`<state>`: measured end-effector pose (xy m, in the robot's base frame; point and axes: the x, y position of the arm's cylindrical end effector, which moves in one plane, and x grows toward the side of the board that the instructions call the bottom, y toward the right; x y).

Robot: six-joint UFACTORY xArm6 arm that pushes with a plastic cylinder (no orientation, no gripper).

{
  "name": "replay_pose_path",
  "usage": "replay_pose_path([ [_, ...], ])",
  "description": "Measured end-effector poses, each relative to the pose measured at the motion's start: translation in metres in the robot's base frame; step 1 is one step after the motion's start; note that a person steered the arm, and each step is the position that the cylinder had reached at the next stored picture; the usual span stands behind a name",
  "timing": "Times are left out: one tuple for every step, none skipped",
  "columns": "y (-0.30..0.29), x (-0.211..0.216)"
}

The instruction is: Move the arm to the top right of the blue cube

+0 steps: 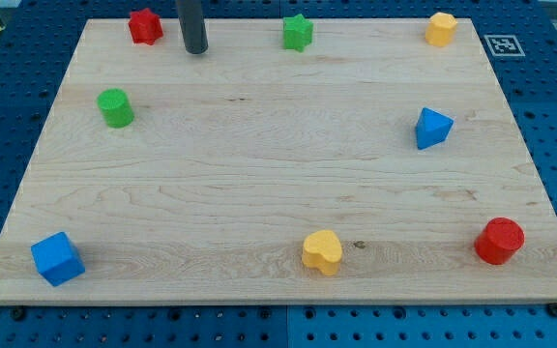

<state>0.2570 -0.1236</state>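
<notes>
The blue cube (57, 258) sits near the bottom left corner of the wooden board (278, 174). My tip (195, 51) rests on the board near the top edge, left of centre, far above and to the right of the blue cube. It stands between the red star (145, 26) on its left and the green star (298, 33) on its right, touching neither.
A green cylinder (116, 107) is at the left. A yellow block (441, 29) is at the top right, a blue triangular block (432, 128) at the right, a red cylinder (499, 241) at the bottom right, a yellow heart (322, 252) at the bottom centre.
</notes>
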Motion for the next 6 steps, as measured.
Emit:
replay_pose_path([
  [0.000,0.000],
  [0.022,0.037],
  [0.044,0.089],
  [0.047,0.137],
  [0.045,0.178],
  [0.022,0.214],
])
